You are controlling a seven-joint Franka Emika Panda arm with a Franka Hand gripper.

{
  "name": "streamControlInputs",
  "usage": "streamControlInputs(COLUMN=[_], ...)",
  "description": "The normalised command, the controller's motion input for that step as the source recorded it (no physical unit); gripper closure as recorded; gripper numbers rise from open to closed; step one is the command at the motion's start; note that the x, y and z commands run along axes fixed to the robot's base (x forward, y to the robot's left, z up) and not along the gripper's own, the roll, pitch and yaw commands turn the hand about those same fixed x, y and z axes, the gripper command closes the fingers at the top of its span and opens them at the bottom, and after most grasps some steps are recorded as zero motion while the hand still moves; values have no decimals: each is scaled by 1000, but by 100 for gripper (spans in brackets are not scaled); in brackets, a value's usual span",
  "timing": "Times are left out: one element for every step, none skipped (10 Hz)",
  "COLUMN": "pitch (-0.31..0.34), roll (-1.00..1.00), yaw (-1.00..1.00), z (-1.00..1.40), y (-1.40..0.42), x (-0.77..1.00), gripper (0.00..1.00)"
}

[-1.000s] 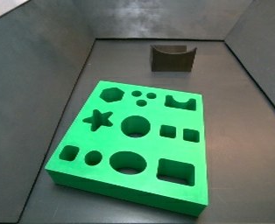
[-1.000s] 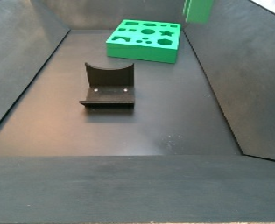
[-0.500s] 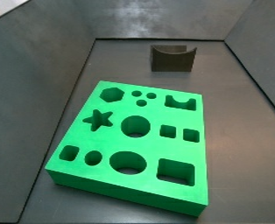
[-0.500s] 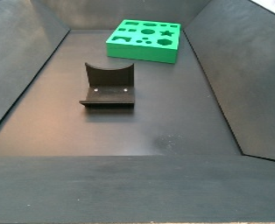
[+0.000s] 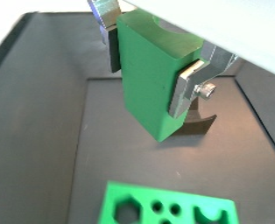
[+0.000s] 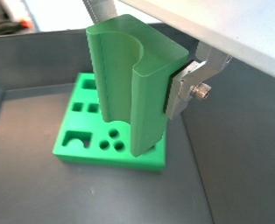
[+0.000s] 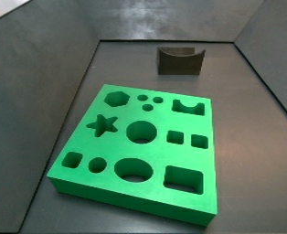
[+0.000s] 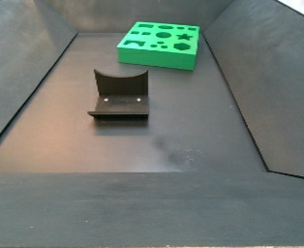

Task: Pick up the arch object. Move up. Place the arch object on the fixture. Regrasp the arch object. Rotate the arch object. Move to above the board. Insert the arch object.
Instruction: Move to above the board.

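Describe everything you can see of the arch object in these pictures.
The arch object is a bright green, smooth, plastic-looking block with a curved notch down one side, clearest in a wrist view. It is held off the floor, clamped between the silver fingers of the hand, which alone touches it. In both wrist views it hangs above the board. Neither side view shows it.
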Motion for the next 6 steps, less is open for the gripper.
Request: streamControlInputs(pitch=[118, 129, 135, 139, 142, 151], roll=[-25, -23, -22, -21, -21, -20], yaw=[1000, 1000, 1000, 1000, 1000, 1000], z=[259, 209, 130, 86, 57, 45], y=[-1000, -783, -464, -288, -176, -118], x=[371, 320, 213, 147, 102, 70], gripper=[100, 100, 100, 100, 100, 100])
